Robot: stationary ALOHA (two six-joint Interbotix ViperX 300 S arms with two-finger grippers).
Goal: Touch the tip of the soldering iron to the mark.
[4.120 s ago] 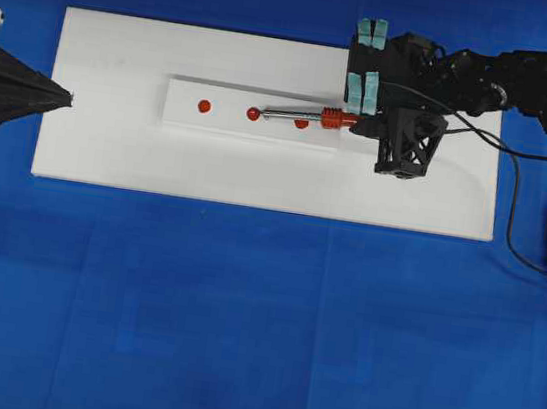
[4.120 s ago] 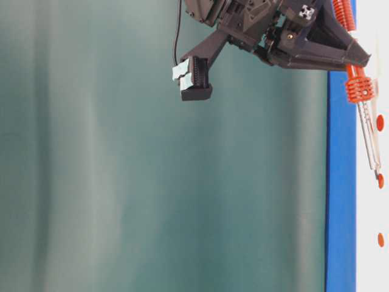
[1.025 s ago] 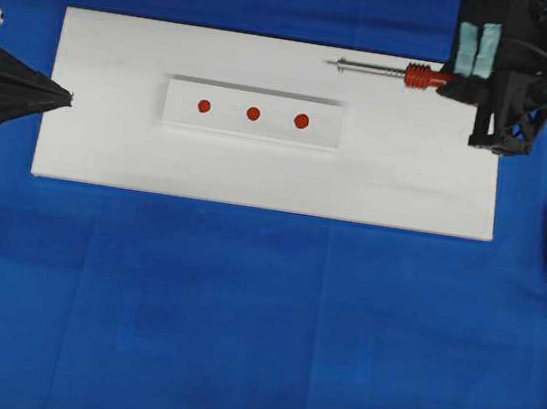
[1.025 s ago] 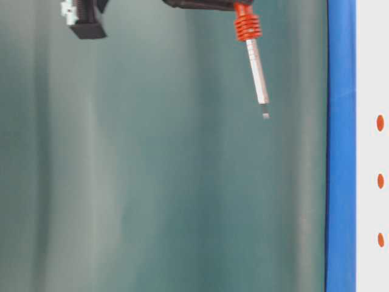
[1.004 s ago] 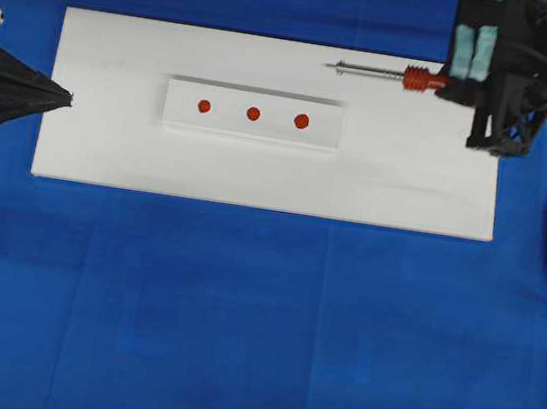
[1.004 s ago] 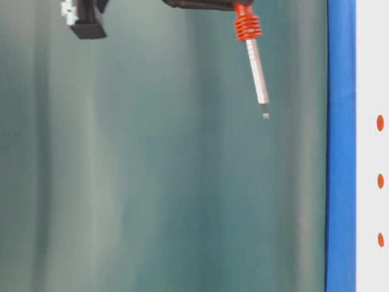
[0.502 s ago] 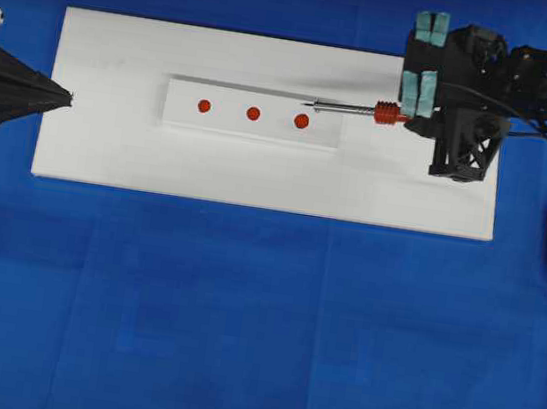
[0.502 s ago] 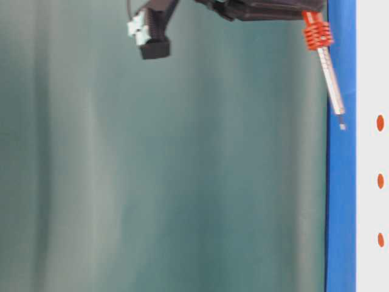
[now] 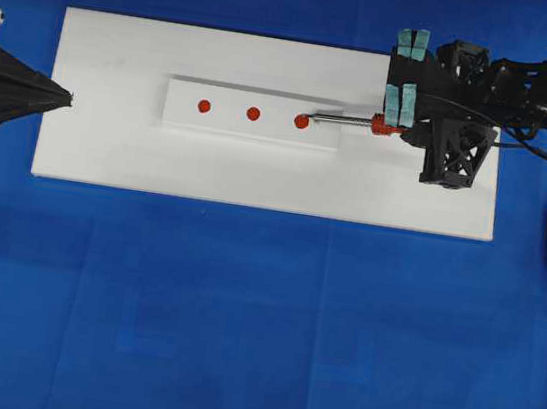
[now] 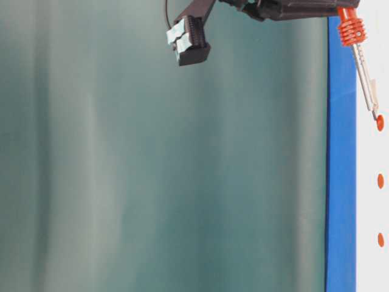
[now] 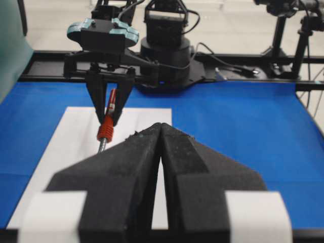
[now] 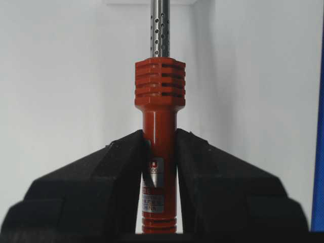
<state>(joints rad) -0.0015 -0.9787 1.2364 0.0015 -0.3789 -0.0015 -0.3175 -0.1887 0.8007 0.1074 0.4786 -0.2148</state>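
The right wrist view's top edge cuts off the soldering iron (image 12: 158, 126) shaft, hiding its tip; the left gripper (image 11: 161, 152) blocks the dots.

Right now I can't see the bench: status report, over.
Right end effector shut on soldering iron. Tip at rightmost red dot; contact unconfirmed. Left end effector shut, empty. Nothing in the way.

White board (image 9: 158, 164) on blue cloth (image 9: 258, 324); raised white strip (image 9: 179, 116) mid-board; teal backdrop (image 10: 152, 182).

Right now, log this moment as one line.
right gripper: shut on soldering iron | tip: at rightmost red dot, contact unclear | left gripper: shut, holding nothing
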